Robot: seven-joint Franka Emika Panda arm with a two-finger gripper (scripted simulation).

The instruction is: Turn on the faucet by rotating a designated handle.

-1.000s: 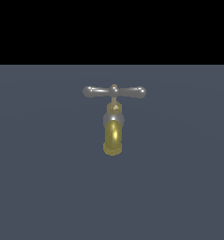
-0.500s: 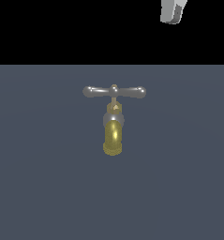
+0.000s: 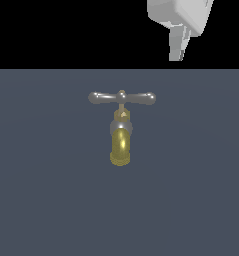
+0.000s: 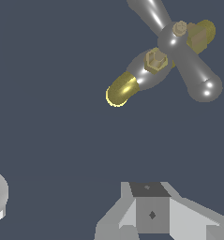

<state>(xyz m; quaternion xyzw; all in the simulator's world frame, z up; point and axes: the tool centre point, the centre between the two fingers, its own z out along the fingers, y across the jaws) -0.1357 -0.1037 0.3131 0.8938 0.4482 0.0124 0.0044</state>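
Jaw spacing is something I cannot tell from either camera: the exterior view shows only 1 pale finger (image 3: 178, 47) hanging below the white body of the gripper (image 3: 178, 56), and the wrist view shows just part of the grey fingers at the bottom edge of its picture.

Going from the exterior view's left to its right, I first see bare dark blue-grey floor (image 3: 41, 190). Next comes the faucet (image 3: 121, 142), standing near the middle, its brass-gold spout curving down toward the camera under a silver collar. On top of its thin stem sits the handle (image 3: 122, 98), a silver crossbar lying level across the view, with rounded ends and a small brass knob at its centre. Farther right and higher, against the black background, the gripper hangs well apart from the handle, touching nothing.

On the wrist camera I see the faucet from above, the crossbar running diagonally over the spout.
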